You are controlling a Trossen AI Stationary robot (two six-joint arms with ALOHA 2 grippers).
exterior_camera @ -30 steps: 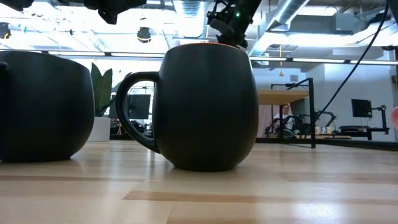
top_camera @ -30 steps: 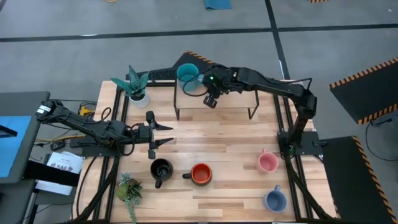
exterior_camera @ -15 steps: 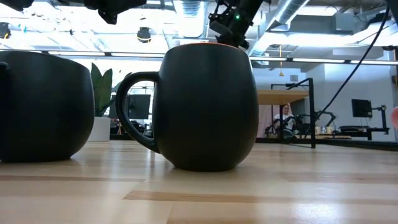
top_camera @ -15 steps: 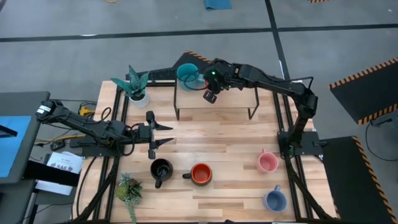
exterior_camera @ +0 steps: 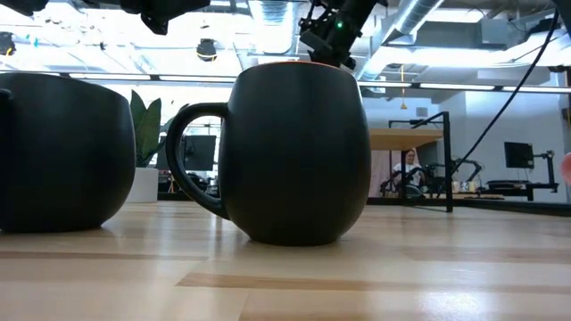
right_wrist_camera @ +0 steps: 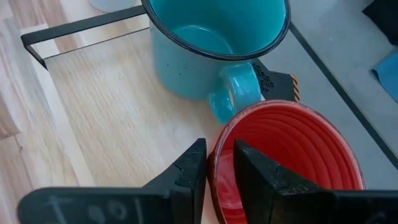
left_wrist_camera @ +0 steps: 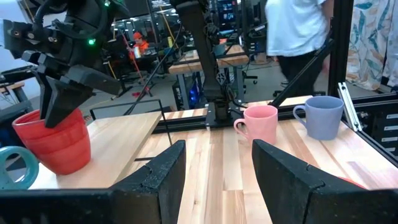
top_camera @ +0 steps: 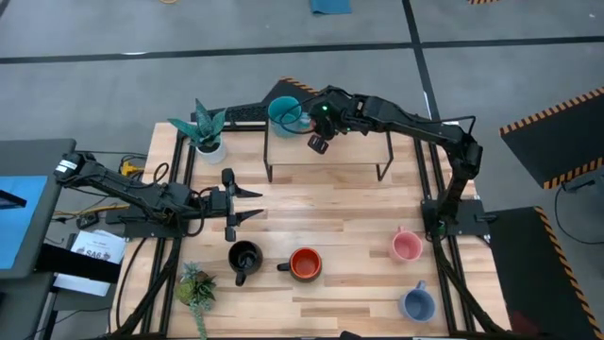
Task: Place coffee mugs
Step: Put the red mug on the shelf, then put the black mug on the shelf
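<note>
Six mugs: all on the wood surfaces, two on the raised shelf, four on the table
Right gripper (right_wrist_camera: pixel 219 163): over the shelf at the table's far edge, fingers parted around the rim of the red mug (right_wrist_camera: pixel 286 155), one finger inside and one outside
Red mug: base on the shelf (right_wrist_camera: pixel 106 106), just beside the teal mug (right_wrist_camera: pixel 211 46); teal handle points at it, touching or nearly so, cannot tell which
Left gripper (top_camera: pixel 247 204): above the table's left-middle, fingers spread, holding nothing
Black mug (top_camera: pixel 244 258): front-left of table, near the orange mug (top_camera: pixel 305 264)
Pink mug (top_camera: pixel 406 246): right side, near the right arm's base
Light blue mug (top_camera: pixel 416 304): front-right corner
Surface: light wood plank table (top_camera: pixel 330 212) on a black frame; shelf is a wood board on thin black legs
Plants: white pot with green spiky plant (top_camera: pixel 206 131) at far-left corner, small green plant (top_camera: pixel 195 286) at front-left
Room: grey floor with dark seams, black-and-yellow hazard tape, ceiling lights, desks and monitors behind; a person in a white top (left_wrist_camera: pixel 298 28) stands beyond the table
Writing: white sheet (top_camera: pixel 90 253) left of the table has print, too small to read
</note>
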